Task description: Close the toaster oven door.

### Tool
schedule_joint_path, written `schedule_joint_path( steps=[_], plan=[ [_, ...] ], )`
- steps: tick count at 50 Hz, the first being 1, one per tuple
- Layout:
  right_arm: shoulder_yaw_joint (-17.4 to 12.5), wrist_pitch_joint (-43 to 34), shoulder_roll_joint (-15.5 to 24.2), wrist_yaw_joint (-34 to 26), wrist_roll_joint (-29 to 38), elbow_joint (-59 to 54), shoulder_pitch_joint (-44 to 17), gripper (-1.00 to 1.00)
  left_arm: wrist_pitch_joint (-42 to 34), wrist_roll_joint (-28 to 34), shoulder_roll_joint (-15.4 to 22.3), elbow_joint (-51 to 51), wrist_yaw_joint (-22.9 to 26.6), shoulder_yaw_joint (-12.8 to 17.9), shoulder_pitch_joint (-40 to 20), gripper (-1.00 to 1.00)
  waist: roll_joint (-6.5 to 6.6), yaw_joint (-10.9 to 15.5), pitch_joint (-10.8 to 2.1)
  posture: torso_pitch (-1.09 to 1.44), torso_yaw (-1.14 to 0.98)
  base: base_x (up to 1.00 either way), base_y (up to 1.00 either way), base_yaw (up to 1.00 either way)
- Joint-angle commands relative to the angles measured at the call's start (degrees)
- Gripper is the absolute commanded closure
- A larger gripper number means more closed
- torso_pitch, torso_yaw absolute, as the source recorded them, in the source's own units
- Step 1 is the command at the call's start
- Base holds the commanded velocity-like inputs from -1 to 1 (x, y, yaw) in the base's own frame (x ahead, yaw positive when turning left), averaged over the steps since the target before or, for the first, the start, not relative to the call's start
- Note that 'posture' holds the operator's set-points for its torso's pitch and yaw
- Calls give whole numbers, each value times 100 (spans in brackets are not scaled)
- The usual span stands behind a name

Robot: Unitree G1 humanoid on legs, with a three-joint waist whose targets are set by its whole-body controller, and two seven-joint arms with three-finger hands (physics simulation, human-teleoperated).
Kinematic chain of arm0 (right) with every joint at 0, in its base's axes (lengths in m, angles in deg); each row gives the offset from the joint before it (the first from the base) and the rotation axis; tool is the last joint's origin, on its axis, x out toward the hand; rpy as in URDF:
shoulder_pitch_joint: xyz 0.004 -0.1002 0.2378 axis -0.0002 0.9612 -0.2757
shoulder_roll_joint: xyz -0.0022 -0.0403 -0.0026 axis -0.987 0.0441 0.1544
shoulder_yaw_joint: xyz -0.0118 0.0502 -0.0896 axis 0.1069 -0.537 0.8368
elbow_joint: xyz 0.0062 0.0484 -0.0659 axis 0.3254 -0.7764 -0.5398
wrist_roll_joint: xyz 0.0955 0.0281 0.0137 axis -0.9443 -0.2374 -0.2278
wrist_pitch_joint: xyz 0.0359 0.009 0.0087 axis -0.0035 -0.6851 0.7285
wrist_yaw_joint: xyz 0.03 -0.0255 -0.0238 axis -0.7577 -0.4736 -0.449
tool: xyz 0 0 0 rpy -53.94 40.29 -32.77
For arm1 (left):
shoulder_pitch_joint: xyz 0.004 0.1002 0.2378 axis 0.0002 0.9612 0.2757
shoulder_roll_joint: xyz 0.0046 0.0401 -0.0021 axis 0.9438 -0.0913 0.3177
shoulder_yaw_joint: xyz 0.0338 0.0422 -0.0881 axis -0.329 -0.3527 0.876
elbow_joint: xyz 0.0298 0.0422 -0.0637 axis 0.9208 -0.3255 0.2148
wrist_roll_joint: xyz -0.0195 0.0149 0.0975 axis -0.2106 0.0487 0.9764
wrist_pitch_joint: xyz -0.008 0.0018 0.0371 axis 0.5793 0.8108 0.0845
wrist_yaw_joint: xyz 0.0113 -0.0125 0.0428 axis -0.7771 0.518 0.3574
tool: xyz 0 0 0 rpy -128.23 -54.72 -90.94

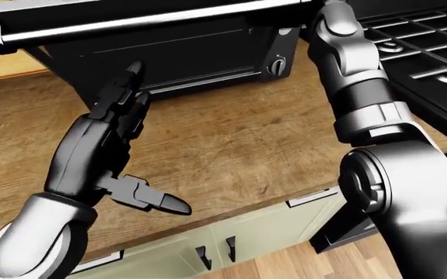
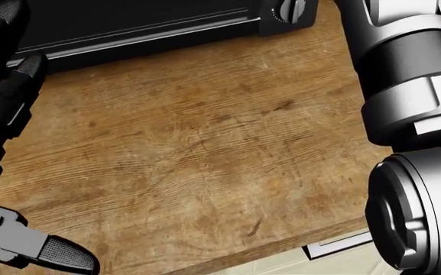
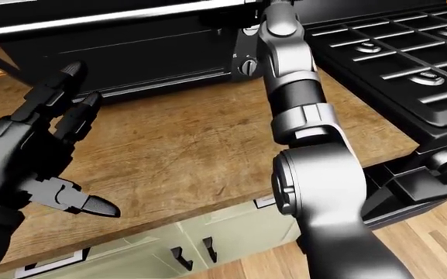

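while the toaster oven door [image 1: 142, 22] hangs raised along the top of the left-eye view, its pale handle bar running across from left to right, it does not look seated against the oven's face, so i judge the closing as under way but unfinished; what is left is to press the door home against the toaster oven [image 1: 169, 55], which sits at the far edge of the wooden counter [image 1: 231, 145]. below the door the dark cavity shows, and nothing can be made out inside it, though the opening is shadowed and partly cut off. a round knob [image 1: 277, 65] sits on the oven's right side.

the right arm [image 3: 293, 87] reaches far up toward the door's right end, but the right hand itself is out of sight past the top of every view, so i cannot tell whether its fingers are spread or closed, or whether they touch the door. the left hand [image 1: 107, 145] hovers near the oven's lower left, fingers spread wide and thumb splayed, holding nothing.

to the right lies a black stove [image 3: 394, 58] with grates, and pale green cabinet doors [image 1: 223, 241] show below the counter's near edge
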Motion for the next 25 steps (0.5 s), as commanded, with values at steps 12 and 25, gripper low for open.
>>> schedule_joint_path(
  steps=[12, 25],
  plan=[
    [-161, 434, 189, 110, -137, 470, -481, -100, -68, 1543, -460, -105, 938, -465, -513, -100, -58, -15, -252, 0, 0, 0, 0, 0],
    [-170, 406, 211, 116, -150, 428, -583, -100, 187, 2654, -795, -675, 1684, -810, -792, -100, -116, -5, -259, 0, 0, 0, 0, 0]
  ],
)
